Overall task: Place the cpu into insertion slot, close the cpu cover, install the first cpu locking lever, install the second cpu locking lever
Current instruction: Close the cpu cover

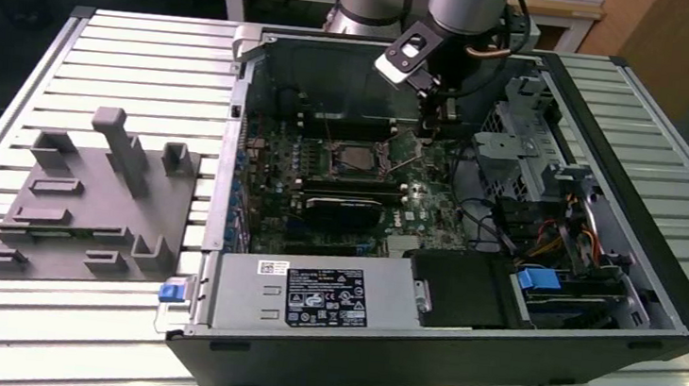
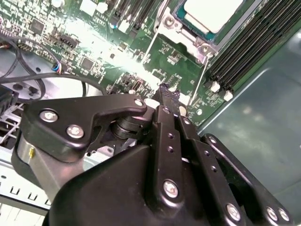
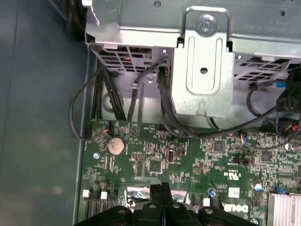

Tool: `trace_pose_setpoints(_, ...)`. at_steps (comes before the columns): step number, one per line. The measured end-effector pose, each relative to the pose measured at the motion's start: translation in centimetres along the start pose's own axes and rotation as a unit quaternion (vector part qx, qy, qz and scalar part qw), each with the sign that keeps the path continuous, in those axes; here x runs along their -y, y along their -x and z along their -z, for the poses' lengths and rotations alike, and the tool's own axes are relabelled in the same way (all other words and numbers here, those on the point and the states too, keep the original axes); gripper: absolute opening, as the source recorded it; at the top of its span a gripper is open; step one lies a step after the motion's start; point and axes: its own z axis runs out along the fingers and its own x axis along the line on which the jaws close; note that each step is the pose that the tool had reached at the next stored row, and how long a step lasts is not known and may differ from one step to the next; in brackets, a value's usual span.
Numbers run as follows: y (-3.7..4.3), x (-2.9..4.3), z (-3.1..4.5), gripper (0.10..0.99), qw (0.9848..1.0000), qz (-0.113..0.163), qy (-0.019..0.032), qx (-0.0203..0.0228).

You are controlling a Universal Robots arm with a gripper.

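1. Jaws pressed together, nothing between them. The gripper [image 3: 162, 188] fingertips meet in a thin seam in the first wrist view.
2. The gripper hangs just above the green motherboard [image 3: 155, 162], near a coin battery [image 3: 116, 146].
3. The cpu [image 2: 211, 12], pale silver face up, sits in the insertion slot [image 2: 164, 30], apart from the fingertips.
4. Two thin metal levers [image 2: 203, 70] run out along the slot's sides; I cannot tell whether they are latched.
5. Long black memory slots [image 2: 240, 52] lie beside the slot.
6. In the exterior view, the gripper is to the exterior view's right of the slot, inside the open computer case [image 1: 674, 310].
7. A grey fixture [image 1: 89, 216] lies on the slatted table [image 1: 131, 49] to the exterior view's left of the case.
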Motion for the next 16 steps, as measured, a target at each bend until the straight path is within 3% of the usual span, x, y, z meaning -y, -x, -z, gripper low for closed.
trace_pose_setpoints(9, -0.3, -1.23, -0.43, 0.106, 1.0, -0.009, 0.0002, 0.0003)
trace_pose_setpoints(16, -0.38, -1.53, -0.79, 0.106, 0.9998, -0.019, 0.0005, 0.0007)
